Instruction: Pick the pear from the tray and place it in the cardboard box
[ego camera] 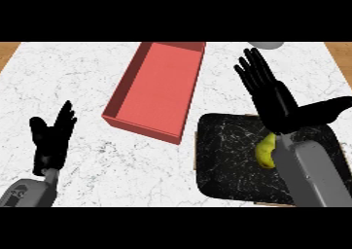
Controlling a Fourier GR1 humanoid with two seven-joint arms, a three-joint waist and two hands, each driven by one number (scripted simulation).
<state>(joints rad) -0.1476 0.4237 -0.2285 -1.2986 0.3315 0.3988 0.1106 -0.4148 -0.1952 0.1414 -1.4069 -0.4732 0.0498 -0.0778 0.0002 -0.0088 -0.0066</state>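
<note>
**A:** On the right side of the counter (85, 73), what lies on the tray (225, 165)?

**B:** The pear (264, 151), yellow-green, near the tray's middle. The right forearm (315, 175) crosses over it and hides part of it.

**A:** And the right hand (275, 104)?

**B:** It is spread flat above the tray's far edge, fingers straight and apart, thumb stretched out to the right. It grips nothing, and the pear lies behind its wrist.

**A:** Where is the box (161, 87)?

**B:** Left of the tray, red and open-topped, lying slantwise. Its far end reaches the counter's far edge, and its near right corner comes just beside the tray's far left corner, with a narrow strip of marble between them.

**A:** Any open room?

**B:** Plenty on the left: bare marble from the box to the counter's left edge. The left hand (51, 141) rests there near the lower left, open, fingers up, well apart from the box.
</note>
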